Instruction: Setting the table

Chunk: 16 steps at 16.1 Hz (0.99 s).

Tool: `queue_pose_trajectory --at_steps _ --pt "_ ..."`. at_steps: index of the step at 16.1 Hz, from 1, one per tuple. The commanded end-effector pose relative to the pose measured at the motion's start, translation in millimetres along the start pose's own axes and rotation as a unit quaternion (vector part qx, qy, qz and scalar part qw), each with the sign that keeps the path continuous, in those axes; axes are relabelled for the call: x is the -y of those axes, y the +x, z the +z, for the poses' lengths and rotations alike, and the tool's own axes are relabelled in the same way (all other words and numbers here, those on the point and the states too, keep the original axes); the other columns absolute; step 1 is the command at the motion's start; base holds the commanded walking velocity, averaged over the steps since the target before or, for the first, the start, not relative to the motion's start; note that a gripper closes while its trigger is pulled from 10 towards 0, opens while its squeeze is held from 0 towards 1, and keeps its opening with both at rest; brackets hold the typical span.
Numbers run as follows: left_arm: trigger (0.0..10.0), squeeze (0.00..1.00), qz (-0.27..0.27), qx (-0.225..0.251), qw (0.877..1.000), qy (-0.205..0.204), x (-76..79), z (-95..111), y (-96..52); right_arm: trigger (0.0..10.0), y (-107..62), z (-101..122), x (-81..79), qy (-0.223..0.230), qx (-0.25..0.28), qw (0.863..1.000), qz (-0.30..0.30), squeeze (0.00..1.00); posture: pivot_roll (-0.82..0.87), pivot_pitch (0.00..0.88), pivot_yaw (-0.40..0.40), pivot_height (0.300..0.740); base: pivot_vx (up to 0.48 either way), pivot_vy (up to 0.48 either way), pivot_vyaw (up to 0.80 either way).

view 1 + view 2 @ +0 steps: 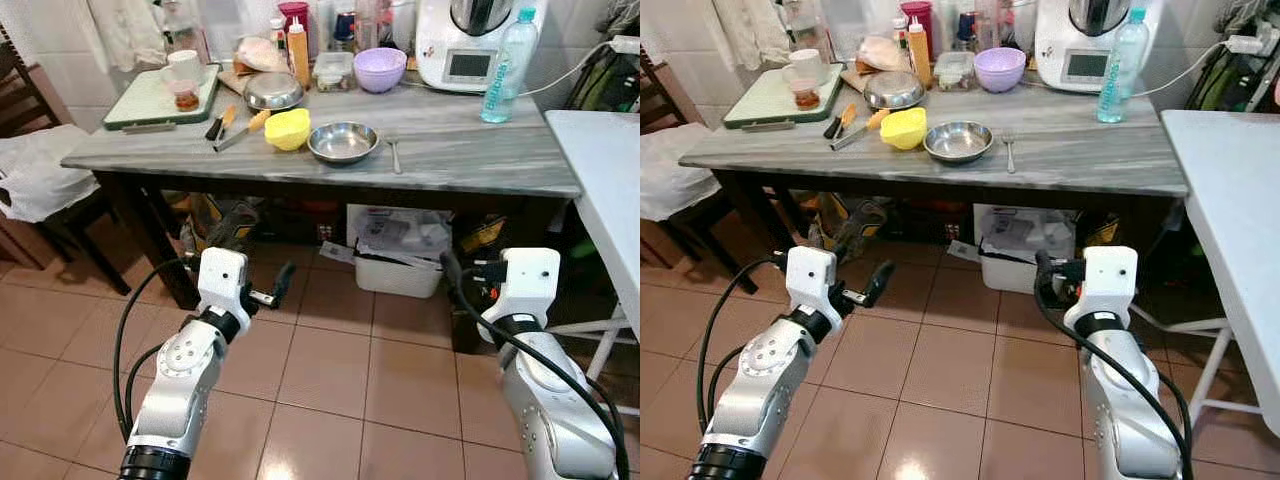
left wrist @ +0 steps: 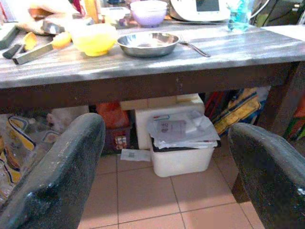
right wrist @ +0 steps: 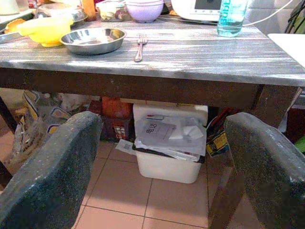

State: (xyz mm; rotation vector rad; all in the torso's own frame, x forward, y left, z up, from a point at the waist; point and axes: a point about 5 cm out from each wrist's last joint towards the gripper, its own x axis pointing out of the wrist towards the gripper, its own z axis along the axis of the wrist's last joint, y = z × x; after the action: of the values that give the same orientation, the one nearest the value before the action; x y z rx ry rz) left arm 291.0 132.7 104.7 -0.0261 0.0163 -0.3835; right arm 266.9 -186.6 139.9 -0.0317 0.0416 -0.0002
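- Two tools are raised in front of the robot, below the near edge of the surface and above the tiled floor: the left tool [image 1: 262, 262] and the right tool [image 1: 1047, 272]. Each wrist view shows its pair of black fingers spread wide with nothing between them.
- Neither tool touches any tableware; both are well short of the surface [image 1: 470, 150], so no piece looks picked up or placed yet.
- On the surface, near its front, a shallow steel bowl [image 1: 343, 141] sits with a fork [image 1: 393, 154] just to its right and a yellow bowl [image 1: 287, 129] touching or just beside it on the left.
- Farther left lie a knife with an orange handle [image 1: 245, 128] and a green tray [image 1: 148, 100] carrying a cup [image 1: 184, 65].
- At the far side stand a second steel bowl [image 1: 273, 91], a lilac bowl [image 1: 380, 69], a water bottle [image 1: 505, 66] and a white kitchen machine [image 1: 466, 45].
- Judged from this, the setting is at its start: the pieces are still bunched together, and reaching, grasping and laying them out all remain.
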Motion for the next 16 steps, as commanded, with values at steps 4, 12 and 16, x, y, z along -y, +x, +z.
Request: queue_pose_trajectory --at_steps 4,12,16 --pt "10.0 0.00 -0.002 -0.012 1.000 -0.014 5.3 -11.6 -10.9 10.0 2.0 8.5 -8.4 -0.005 0.015 1.000 0.016 0.00 -0.14 0.000 0.073 0.740 0.000 -0.127 0.00" --pt "10.0 0.00 -0.006 -0.011 1.000 -0.012 1.3 -9.8 -11.6 10.0 3.8 6.2 -11.3 -0.004 0.009 1.000 0.021 0.00 -0.13 0.000 0.074 0.740 0.000 -0.315 -0.20" --pt "10.0 0.00 -0.011 -0.013 1.000 -0.008 3.0 -10.0 -12.1 10.0 4.8 6.3 -12.2 -0.003 0.009 1.000 0.023 0.00 -0.13 0.000 0.076 0.740 0.000 -0.322 0.00"
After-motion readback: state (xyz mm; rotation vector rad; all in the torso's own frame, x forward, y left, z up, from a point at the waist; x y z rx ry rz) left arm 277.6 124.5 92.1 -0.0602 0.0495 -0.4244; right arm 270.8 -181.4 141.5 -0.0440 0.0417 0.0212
